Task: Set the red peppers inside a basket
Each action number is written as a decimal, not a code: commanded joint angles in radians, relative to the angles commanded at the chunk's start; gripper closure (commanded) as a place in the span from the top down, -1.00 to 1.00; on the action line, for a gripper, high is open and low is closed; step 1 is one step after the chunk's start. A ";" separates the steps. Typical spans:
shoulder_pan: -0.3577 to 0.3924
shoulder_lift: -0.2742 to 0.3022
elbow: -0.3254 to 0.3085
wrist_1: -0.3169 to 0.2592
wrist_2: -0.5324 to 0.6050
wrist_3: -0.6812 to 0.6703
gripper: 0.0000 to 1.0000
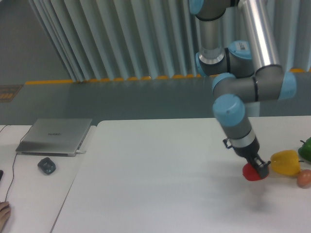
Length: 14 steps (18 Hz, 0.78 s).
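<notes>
The red pepper (250, 173) is glossy and fist-sized, at the right side of the white table (155, 179). My gripper (261, 170) comes down at a slant from the upper left and is shut on the pepper's right upper part. Its stem sticks out to the right of the dark fingers. The pepper looks slightly raised, with a faint shadow below it. No basket is in view.
A yellow bell pepper (285, 162) lies just right of the gripper, close to touching it. A small orange-pink fruit (304, 178) and a green object (306, 148) sit at the right edge. A laptop (56, 136) and a mouse (46, 165) rest on the left table.
</notes>
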 joint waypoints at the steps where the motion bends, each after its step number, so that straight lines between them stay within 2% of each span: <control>1: 0.023 0.008 0.003 -0.003 -0.011 0.032 -0.19; 7: 0.190 0.017 0.055 0.000 -0.035 0.308 -0.19; 10: 0.324 -0.035 0.109 0.011 -0.094 0.487 -0.19; 12: 0.365 -0.064 0.129 0.018 -0.095 0.552 -0.19; 14: 0.396 -0.105 0.129 0.092 -0.094 0.611 -0.18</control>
